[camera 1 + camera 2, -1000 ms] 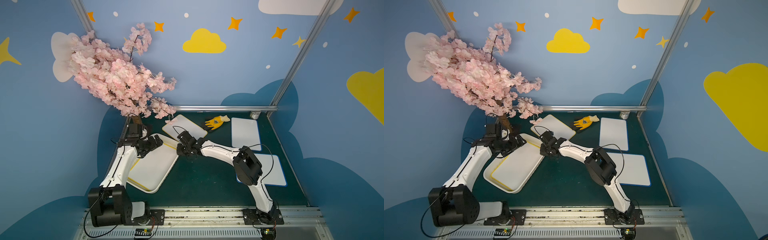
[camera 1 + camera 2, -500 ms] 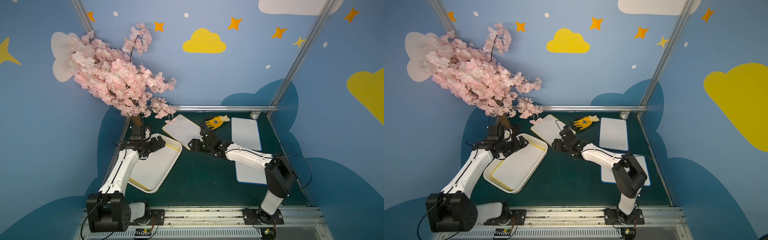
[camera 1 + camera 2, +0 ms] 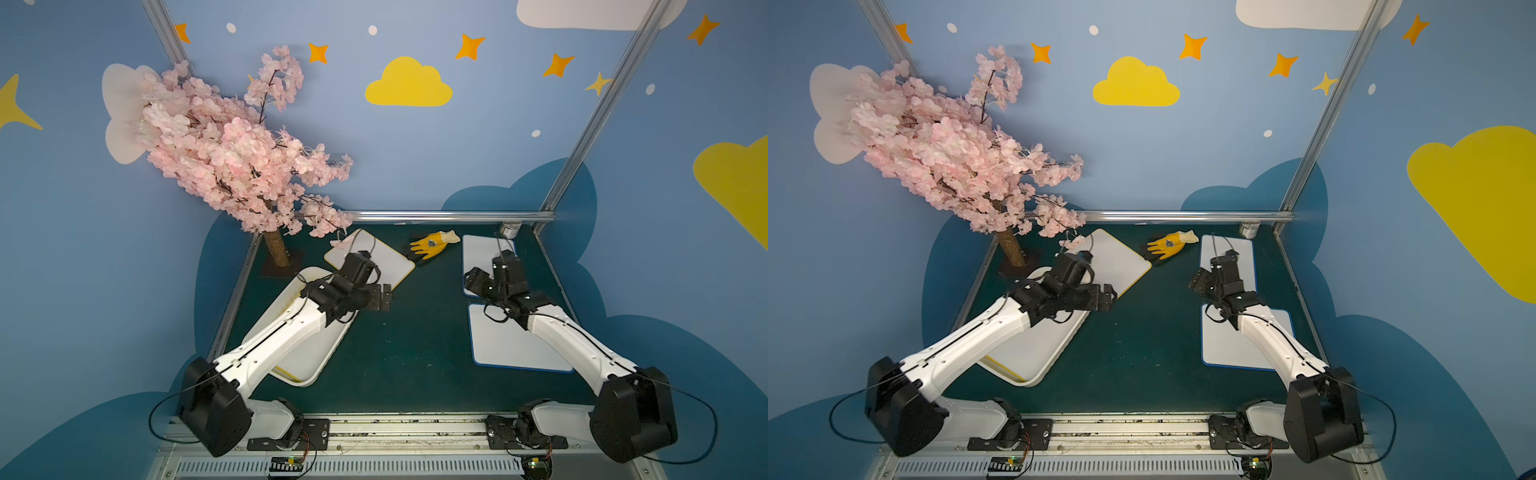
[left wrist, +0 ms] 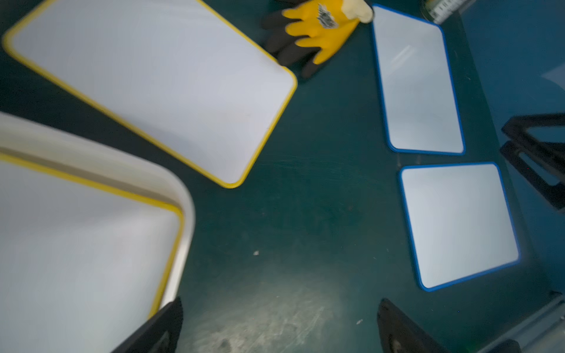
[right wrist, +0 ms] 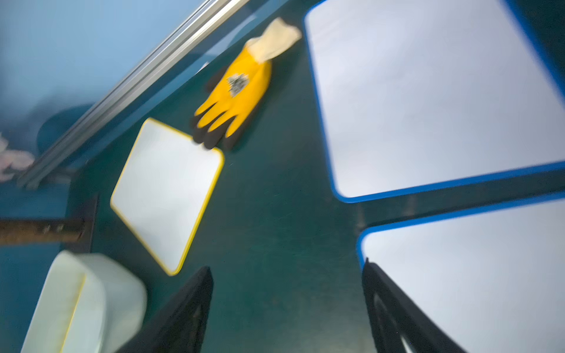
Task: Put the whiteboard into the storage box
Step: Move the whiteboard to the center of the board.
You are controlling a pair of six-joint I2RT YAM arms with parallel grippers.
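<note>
Right arm (image 3: pixel 573 336) pulls back right, jaws open, empty; left arm's (image 3: pixel 282 332) jaws wide, empty; far yellow whiteboard (image 3: pixel 388 259) stays outside storage box (image 4: pixel 188 220).

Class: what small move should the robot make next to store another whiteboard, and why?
Probably lower the open left gripper onto the nearest corner of the loose yellow-rimmed whiteboard. The gripper hovers empty beside that corner, and the adjacent storage box holds one board.

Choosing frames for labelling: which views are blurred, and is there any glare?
Both top views are sharp; the right wrist view is smeared, the yellow glove soft-edged; the left wrist view is mildly blurred, most at the storage box, with a faint glare streak on the rear blue-edged whiteboard.
</note>
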